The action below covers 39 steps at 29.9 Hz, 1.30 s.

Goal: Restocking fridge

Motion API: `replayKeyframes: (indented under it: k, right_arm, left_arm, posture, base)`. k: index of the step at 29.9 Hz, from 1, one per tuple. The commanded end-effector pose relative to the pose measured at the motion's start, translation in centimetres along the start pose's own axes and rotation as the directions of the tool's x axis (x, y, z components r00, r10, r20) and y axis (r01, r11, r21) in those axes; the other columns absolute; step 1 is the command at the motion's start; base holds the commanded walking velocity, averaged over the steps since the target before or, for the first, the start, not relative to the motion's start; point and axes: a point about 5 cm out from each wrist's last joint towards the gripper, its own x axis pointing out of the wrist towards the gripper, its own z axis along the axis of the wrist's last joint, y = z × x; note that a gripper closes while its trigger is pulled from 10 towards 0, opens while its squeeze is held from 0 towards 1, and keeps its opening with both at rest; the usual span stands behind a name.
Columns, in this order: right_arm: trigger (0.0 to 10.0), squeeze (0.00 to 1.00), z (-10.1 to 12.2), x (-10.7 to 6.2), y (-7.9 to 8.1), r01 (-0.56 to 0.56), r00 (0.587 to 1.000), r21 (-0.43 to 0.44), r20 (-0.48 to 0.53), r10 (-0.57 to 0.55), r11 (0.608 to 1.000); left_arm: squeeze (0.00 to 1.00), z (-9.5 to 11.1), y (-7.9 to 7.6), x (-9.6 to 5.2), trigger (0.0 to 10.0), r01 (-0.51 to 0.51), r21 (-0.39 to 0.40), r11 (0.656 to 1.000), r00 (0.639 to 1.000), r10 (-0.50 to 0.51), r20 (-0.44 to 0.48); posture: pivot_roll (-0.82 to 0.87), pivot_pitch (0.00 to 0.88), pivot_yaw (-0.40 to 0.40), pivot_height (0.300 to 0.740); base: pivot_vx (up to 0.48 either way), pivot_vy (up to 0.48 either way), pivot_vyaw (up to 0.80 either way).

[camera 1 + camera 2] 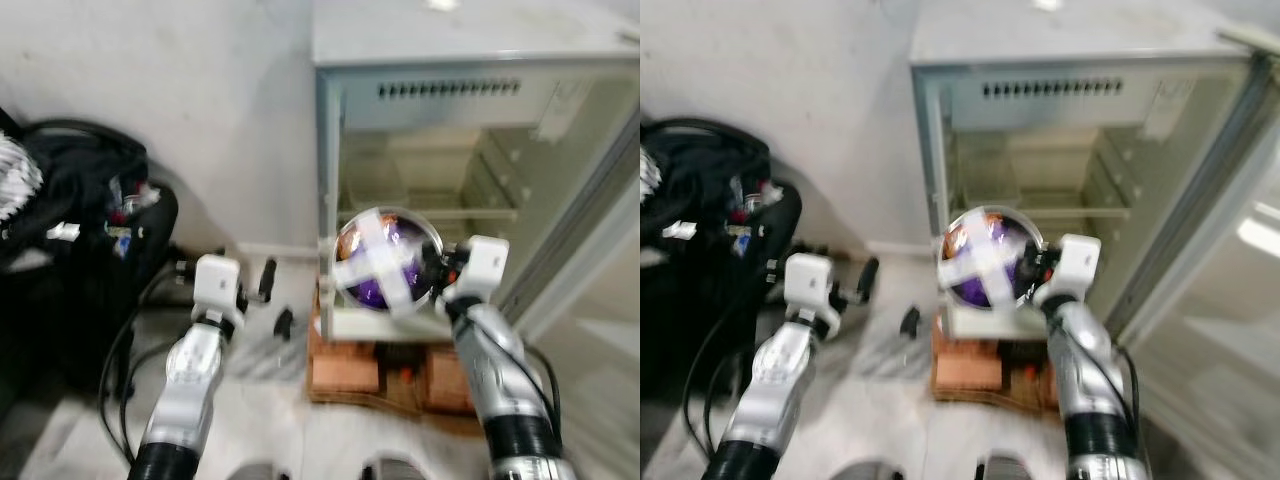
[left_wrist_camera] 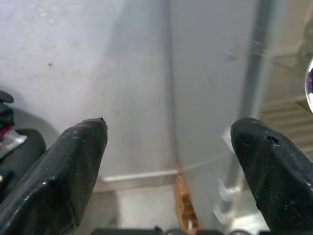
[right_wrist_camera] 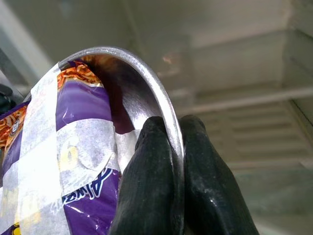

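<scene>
A metal bowl point(image 1: 385, 262) holds a purple snack packet taped down with a white cross of tape. My right gripper point(image 3: 173, 161) is shut on the bowl's rim and holds it tilted, facing me, in front of the open fridge point(image 1: 470, 150). The fridge is small and grey, with bare glass shelves point(image 1: 440, 212) inside. Its door point(image 1: 1200, 210) stands swung open to the right. My left gripper point(image 1: 272, 298) hangs open, low and left of the fridge, with nothing between its fingers point(image 2: 73, 166).
The fridge stands on bricks point(image 1: 350, 370) on a pale floor. A black bag point(image 1: 70, 200) with cables point(image 1: 125, 350) lies against the wall at left. A white wall point(image 1: 200, 100) is behind.
</scene>
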Motion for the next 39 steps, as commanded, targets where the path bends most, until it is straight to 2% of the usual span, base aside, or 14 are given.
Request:
replayKeyframes:
  k: [1,7,14,35,39]
  right_arm:
    - [10.0,0.00,0.2,0.3,1.0,-0.032,0.999,0.010,0.014,0.032,0.999]
    - [10.0,0.00,0.2,0.3,0.9,-0.025,1.000,0.011,0.014,0.025,1.000]
    - [10.0,0.00,0.3,0.3,0.1,0.037,0.999,-0.001,0.026,-0.037,0.999]
    - [10.0,0.00,0.6,0.3,-0.4,0.082,0.995,0.020,0.049,-0.082,0.996]
    - [10.0,0.00,0.5,0.4,-0.7,0.089,0.995,0.017,0.040,-0.089,0.996]
  left_arm:
    - [0.00,0.1,0.7,-0.1,10.0,-0.010,0.024,1.000,1.000,0.010,0.000]
    - [0.00,0.2,0.7,-0.2,10.0,0.000,0.038,0.999,1.000,0.000,0.006]
    - [0.00,0.2,0.6,-0.2,10.0,0.006,0.041,0.999,1.000,-0.006,0.007]
    - [0.00,0.4,0.6,-0.3,10.0,0.006,0.040,0.999,1.000,-0.006,0.008]
    - [0.00,0.4,0.7,-0.3,10.0,-0.007,0.027,1.000,1.000,0.007,0.008]
  posture:
    - [-0.05,0.000,0.018,0.740]
    - [-0.05,0.000,0.018,0.740]
    - [-0.05,0.000,0.020,0.740]
    - [-0.05,0.000,0.019,0.740]
    - [-0.05,0.000,0.019,0.740]
  base:
    - [0.000,0.000,0.00]
    - [0.000,0.000,0.00]
    - [0.183,0.000,0.00]
    - [0.294,-0.275,0.00]
    - [0.066,0.000,-0.11]
